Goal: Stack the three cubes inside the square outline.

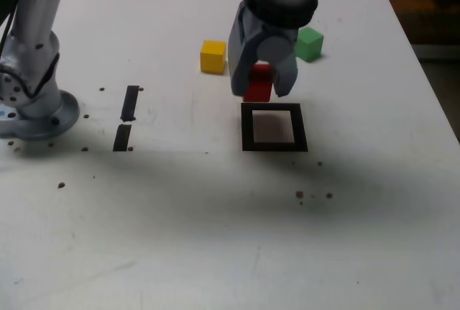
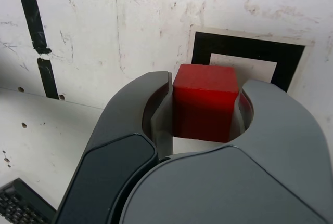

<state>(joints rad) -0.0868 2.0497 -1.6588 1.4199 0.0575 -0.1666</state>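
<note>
Red cube point(image 1: 259, 83) upright between clamped jaws, above square outline point(image 1: 274, 126)

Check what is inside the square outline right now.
Only its white centre shows inside the square outline. The gripper holds the red cube near its far edge, which the wrist view shows uncovered.

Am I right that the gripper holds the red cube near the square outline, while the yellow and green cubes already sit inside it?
Not quite. The gripper does hold the red cube near the square outline, but the exterior view shows the yellow cube and green cube on the table beyond the outline, which has nothing in it.
</note>
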